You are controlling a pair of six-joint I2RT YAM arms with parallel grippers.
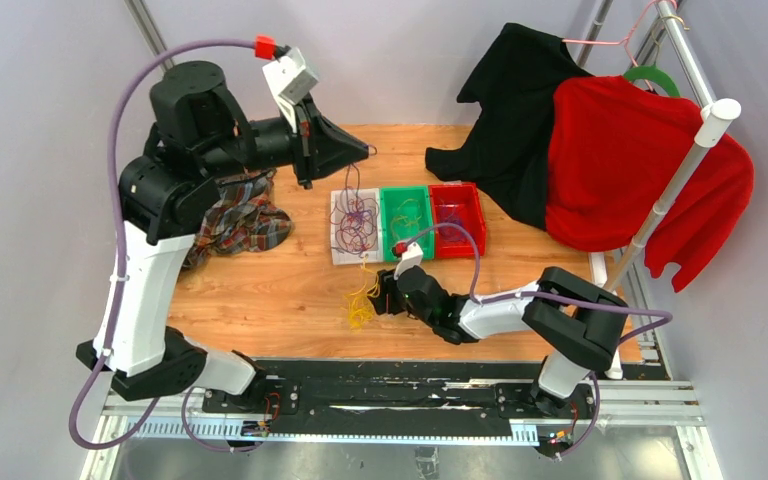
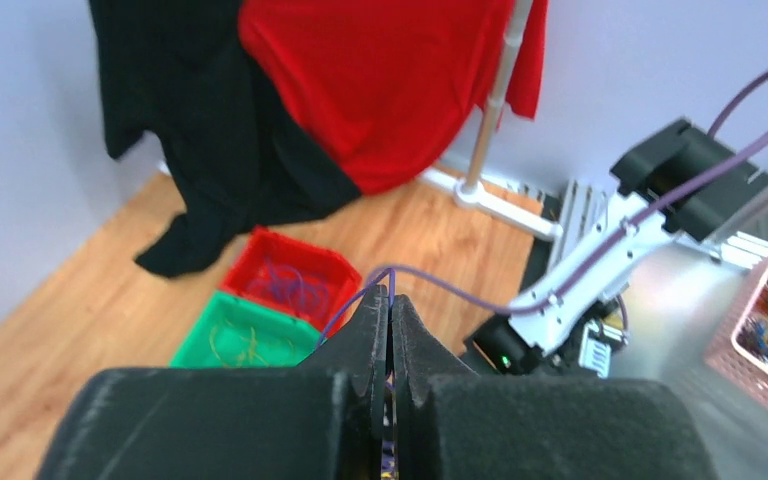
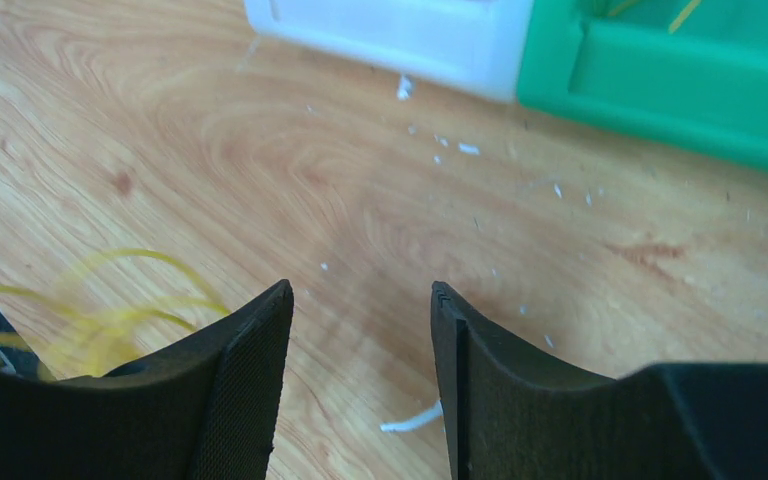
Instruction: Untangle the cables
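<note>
A tangle of purple and dark red cables (image 1: pixel 356 222) lies on a white tray (image 1: pixel 338 250). My left gripper (image 1: pixel 362 152) is raised above it. In the left wrist view it (image 2: pixel 390 300) is shut on a thin purple cable (image 2: pixel 352 308) that loops over the fingertips and hangs toward the tangle. Yellow cables (image 1: pixel 362 305) lie loose on the wood in front of the tray. My right gripper (image 1: pixel 385 293) sits low beside them. In the right wrist view it (image 3: pixel 360 300) is open and empty, with the yellow cables (image 3: pixel 110 310) just left of its left finger.
A green bin (image 1: pixel 405 220) with yellow strands and a red bin (image 1: pixel 457 218) with purple strands stand right of the tray. A plaid cloth (image 1: pixel 240 220) lies at the left. Black (image 1: pixel 510 120) and red (image 1: pixel 630 170) garments hang on a rack at the back right.
</note>
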